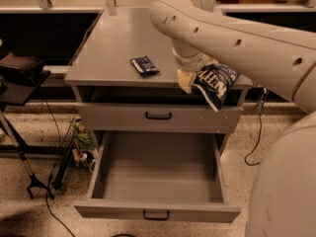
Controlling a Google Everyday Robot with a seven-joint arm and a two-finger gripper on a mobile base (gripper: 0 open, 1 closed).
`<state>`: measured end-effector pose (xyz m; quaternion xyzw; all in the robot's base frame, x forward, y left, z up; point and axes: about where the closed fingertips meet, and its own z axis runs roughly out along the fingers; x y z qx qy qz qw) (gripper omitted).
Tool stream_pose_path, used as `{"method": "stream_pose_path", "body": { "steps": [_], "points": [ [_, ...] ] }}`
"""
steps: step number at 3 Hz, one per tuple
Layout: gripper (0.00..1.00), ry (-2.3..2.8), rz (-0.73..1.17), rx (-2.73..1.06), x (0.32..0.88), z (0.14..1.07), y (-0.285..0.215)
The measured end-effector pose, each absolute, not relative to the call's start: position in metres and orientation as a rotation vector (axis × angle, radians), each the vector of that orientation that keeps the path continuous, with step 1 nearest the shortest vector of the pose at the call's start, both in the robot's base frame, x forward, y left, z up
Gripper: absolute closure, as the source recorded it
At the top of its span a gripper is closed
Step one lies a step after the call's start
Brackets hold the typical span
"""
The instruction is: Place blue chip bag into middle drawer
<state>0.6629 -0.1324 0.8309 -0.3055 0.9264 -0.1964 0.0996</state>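
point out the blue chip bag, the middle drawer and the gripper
blue chip bag [217, 81], camera view, its crinkled front
middle drawer [158, 169], camera view, its bare floor
gripper [195, 81], camera view, between its fingertips, at the bag's left edge

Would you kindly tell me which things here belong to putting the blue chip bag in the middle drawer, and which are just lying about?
Job: blue chip bag, held in the hand at the front edge of the cabinet top; middle drawer, open below.
Lying about: small dark-blue packet on that top; shut upper drawer; black stand at left.
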Motion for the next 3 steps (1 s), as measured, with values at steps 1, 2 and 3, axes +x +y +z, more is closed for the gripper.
{"method": "stream_pose_path", "body": {
  "steps": [1,2,3],
  "points": [
    [0.65,2.733,-0.531,-0.906,0.654,0.831,-0.137],
    [0.89,2.727,-0.514,-0.909,0.652,0.834,-0.138],
    [1.0,2.687,-0.384,-0.942,0.627,0.849,-0.149]
  ]
}}
